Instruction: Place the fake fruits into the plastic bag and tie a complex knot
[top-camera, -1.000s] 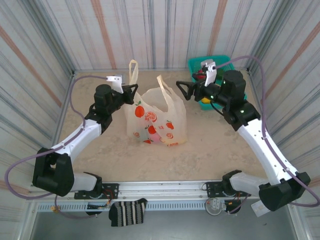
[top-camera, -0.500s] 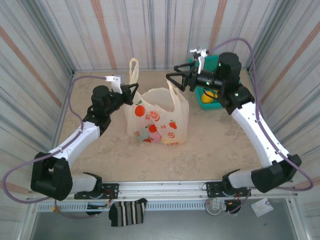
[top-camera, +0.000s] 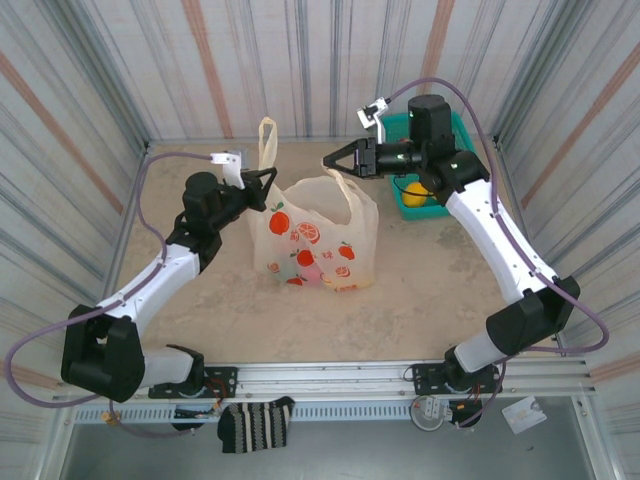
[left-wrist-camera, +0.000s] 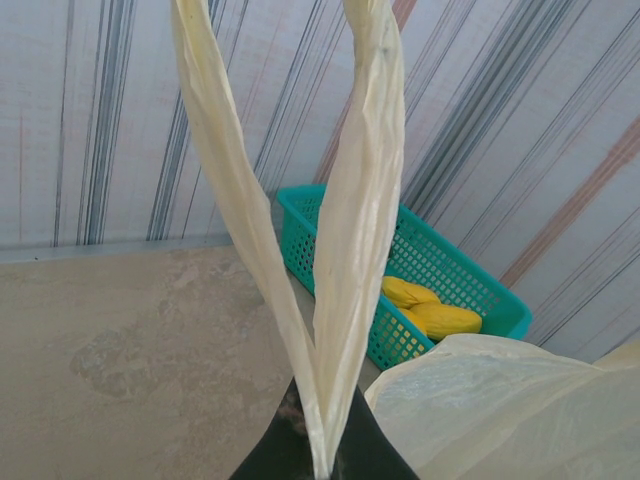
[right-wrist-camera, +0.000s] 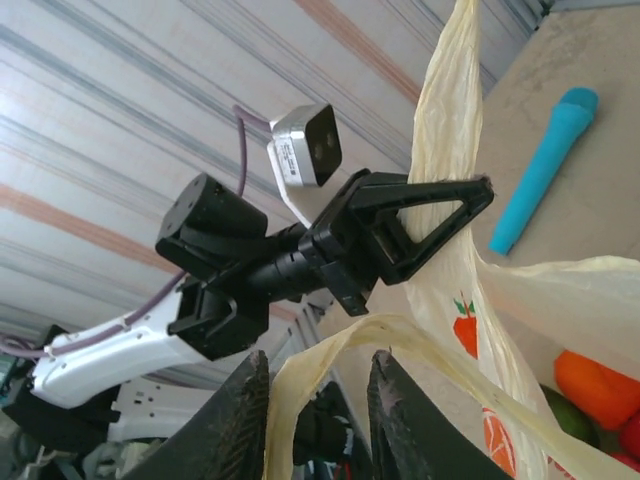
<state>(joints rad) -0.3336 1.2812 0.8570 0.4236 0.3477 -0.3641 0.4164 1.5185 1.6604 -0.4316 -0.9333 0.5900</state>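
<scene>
Step, as judged: fruit loading partly done, handle gathering for knot in hand.
Bag (top-camera: 315, 240) upright mid-table, between arms. Orange fruit (right-wrist-camera: 600, 385) inside it. 3 yellow fruits (left-wrist-camera: 428, 308) in teal basket (left-wrist-camera: 470, 290), well apart from bag.
Left gripper (left-wrist-camera: 322, 445): fingers pressed together, pinching left handle (left-wrist-camera: 355, 200), loop drawn upward.
Right gripper (right-wrist-camera: 320, 370): fingers apart, straddling right handle (right-wrist-camera: 400, 335), no clamp seen.
Next move likely calls for firm pinch on right handle, then crossing the 2 handles. Thin film may slip. Yellow fruits not yet bagged.
</scene>
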